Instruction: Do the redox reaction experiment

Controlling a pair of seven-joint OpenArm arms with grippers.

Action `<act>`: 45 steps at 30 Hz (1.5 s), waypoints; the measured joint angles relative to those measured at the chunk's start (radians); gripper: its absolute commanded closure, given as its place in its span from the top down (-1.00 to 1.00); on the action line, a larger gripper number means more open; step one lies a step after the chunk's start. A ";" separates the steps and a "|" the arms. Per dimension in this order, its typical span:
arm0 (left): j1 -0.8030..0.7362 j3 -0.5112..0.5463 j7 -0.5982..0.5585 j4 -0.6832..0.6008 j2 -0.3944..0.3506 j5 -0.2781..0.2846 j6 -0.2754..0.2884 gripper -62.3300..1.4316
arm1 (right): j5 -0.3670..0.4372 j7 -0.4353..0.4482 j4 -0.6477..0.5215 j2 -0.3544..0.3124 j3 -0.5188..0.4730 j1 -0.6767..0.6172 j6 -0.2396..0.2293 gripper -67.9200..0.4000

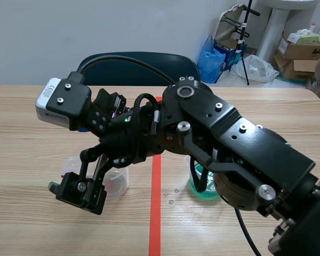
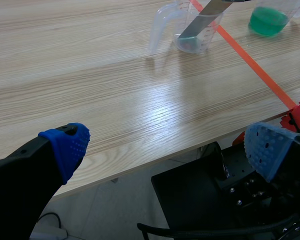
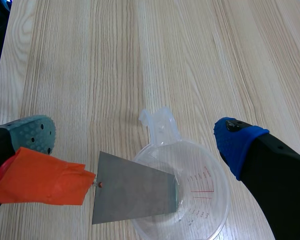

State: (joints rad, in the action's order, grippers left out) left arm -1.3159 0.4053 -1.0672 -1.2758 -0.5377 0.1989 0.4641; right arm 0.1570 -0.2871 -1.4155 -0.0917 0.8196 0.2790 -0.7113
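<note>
So the right arm [image 1: 245, 144] is stretched way across the table [image 1: 32, 106], past the tape line, presumably to get the metal into the cup for the reaction. The clear measuring cup [image 3: 197, 172] sits right under the right gripper [image 3: 135, 136]. The metal sheet [image 3: 135, 192] slants into it, its orange-taped end [image 3: 40, 177] against one finger only. The fingers are spread, so I'd say no real grip. The green beaker [image 1: 202, 186] waits beside the cup. The left gripper [image 2: 167, 147] hangs spread wide off the table's near edge, holding nothing.

A dark chair [image 1: 138, 66] stands behind the wooden tabletop [image 1: 21, 106], against a pale wall [image 1: 96, 26]; cardboard boxes [image 1: 301, 56] and a blue bag [image 1: 210, 58] sit beyond.
</note>
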 measured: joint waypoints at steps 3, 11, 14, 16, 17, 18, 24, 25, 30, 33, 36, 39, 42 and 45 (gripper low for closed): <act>0.000 0.000 0.000 0.000 0.000 0.000 0.000 1.00 | 0.000 0.002 0.000 0.000 0.000 0.000 0.000 1.00; 0.000 0.000 0.000 0.000 0.000 0.000 0.000 1.00 | 0.000 0.002 0.000 0.000 0.000 0.000 0.000 1.00; 0.000 0.000 0.000 0.000 0.000 0.000 0.000 1.00 | 0.000 0.002 0.000 0.000 0.000 0.000 0.000 1.00; 0.000 0.000 0.000 0.000 0.000 0.000 0.000 1.00 | 0.000 0.002 0.000 0.000 0.000 0.000 0.000 1.00; 0.000 0.000 0.000 0.000 0.000 0.000 0.000 1.00 | 0.000 0.002 0.000 0.000 0.000 0.000 0.000 1.00; 0.000 0.000 0.000 0.000 0.000 0.000 0.000 1.00 | 0.000 0.002 0.000 0.000 0.000 0.000 0.000 1.00; 0.000 0.000 0.000 0.000 0.000 0.000 0.000 1.00 | 0.000 0.002 0.000 0.000 0.000 0.000 0.000 1.00; 0.000 0.000 0.000 0.000 0.000 0.000 0.000 1.00 | 0.000 0.002 0.000 0.000 0.000 0.000 0.000 1.00; 0.000 0.000 0.000 0.000 0.000 0.000 0.000 1.00 | 0.000 0.002 0.000 0.000 0.000 0.000 0.000 1.00; 0.000 0.000 0.000 0.000 0.000 0.000 0.000 1.00 | 0.000 0.024 0.000 -0.001 0.000 0.000 0.011 1.00; 0.000 0.000 0.000 0.000 0.000 0.000 0.000 1.00 | 0.000 0.092 0.000 -0.015 0.000 -0.001 0.041 1.00; 0.000 0.000 0.000 0.000 0.000 0.000 0.000 1.00 | 0.004 0.220 0.000 -0.055 0.000 -0.013 0.088 1.00; 0.000 0.000 0.000 0.000 0.000 0.000 0.000 1.00 | 0.003 0.291 0.000 -0.102 0.000 -0.041 0.108 1.00; 0.000 0.000 0.000 0.000 0.000 0.000 0.000 1.00 | 0.003 0.355 0.000 -0.148 0.000 -0.076 0.123 1.00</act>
State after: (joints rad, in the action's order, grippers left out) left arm -1.3159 0.4053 -1.0676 -1.2758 -0.5377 0.1989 0.4641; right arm 0.1600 0.0681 -1.4155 -0.2394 0.8196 0.2031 -0.5880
